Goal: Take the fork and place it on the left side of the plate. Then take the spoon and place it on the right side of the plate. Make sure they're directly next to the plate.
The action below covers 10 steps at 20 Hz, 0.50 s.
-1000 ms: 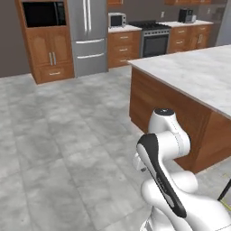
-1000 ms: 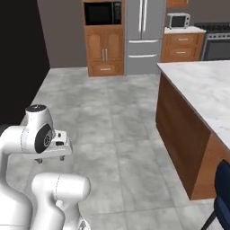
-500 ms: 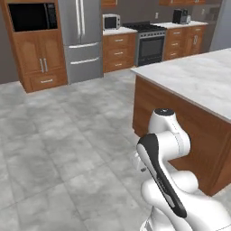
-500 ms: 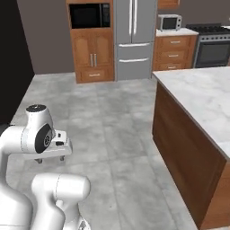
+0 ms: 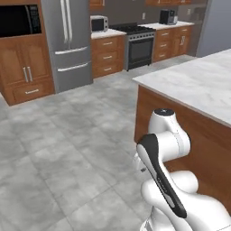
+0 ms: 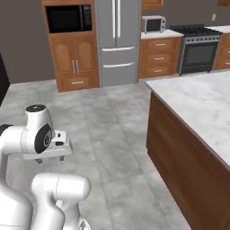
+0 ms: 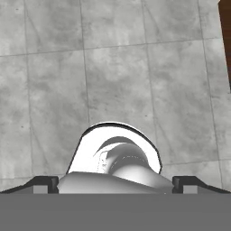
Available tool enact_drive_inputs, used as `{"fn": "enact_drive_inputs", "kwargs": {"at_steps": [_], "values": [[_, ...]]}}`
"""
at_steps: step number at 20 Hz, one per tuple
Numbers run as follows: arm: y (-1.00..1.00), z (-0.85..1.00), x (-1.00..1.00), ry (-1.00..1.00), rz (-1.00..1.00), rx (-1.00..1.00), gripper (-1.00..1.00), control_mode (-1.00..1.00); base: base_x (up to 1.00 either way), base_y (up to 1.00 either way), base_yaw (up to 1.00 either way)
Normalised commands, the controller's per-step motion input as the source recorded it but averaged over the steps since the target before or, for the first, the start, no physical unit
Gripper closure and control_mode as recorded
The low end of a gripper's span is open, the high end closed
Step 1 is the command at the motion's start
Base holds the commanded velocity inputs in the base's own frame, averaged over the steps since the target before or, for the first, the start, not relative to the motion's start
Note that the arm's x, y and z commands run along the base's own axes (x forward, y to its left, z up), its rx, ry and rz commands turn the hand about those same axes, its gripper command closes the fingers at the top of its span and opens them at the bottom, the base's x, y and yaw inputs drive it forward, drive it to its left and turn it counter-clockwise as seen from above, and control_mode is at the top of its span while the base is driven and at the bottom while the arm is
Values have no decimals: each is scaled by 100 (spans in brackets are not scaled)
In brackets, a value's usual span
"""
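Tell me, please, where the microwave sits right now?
In the right base view, the microwave sits in the tall wooden cabinet, left of the fridge.

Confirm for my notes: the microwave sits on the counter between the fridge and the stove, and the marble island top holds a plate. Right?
Not quite. The microwave sits in the tall wooden cabinet left of the fridge, and the right base view shows no plate on the visible part of the island top.

Floor [image 5: 67, 149] grey mottled tile; island [image 6: 179, 157] brown wood, white marbled top; fridge [image 5: 67, 40] steel-grey.
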Motion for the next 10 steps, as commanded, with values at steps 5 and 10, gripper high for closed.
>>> {"fn": "enact_drive_inputs", "kwargs": {"at_steps": [5, 10], "values": [[0, 0, 0, 0, 0, 0, -100, 100, 100, 31, -26], [0, 0, 0, 0, 0, 0, -100, 100, 100, 34, -25]]}}
